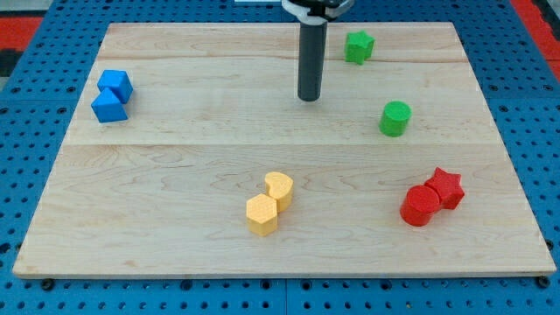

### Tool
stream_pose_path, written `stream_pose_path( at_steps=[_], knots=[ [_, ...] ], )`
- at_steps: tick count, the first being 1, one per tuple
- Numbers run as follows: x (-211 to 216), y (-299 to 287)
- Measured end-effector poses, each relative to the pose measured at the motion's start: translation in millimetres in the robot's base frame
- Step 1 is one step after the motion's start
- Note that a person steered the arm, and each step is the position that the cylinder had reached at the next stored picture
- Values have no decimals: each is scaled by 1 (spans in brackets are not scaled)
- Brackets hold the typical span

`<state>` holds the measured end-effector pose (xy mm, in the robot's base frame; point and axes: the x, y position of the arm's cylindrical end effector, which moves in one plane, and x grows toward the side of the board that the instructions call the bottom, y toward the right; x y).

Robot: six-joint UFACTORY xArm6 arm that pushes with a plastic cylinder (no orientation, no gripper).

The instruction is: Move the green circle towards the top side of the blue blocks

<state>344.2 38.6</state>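
Note:
The green circle [395,118] stands on the wooden board at the view's right, upper half. Two blue blocks sit touching at the view's left: a blue cube [115,85] above and another blue block [108,106] just below it. My tip [308,98] rests on the board near the top centre, well to the left of the green circle and slightly higher, not touching it. The blue blocks are far to the tip's left.
A green star [359,46] lies at the top right of the rod. A yellow heart [279,188] and a yellow hexagon [261,214] touch at bottom centre. A red star [445,187] and a red cylinder [420,206] touch at bottom right.

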Motion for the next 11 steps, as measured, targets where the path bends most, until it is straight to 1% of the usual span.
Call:
stream_pose_path(
  at_steps=[2, 3, 4, 5, 8, 9, 10, 11],
  knots=[
    [-73, 68],
    [-79, 91],
    [-68, 89],
    [-53, 115],
    [77, 148],
    [96, 121],
    [81, 77],
    [78, 9]
  ],
)
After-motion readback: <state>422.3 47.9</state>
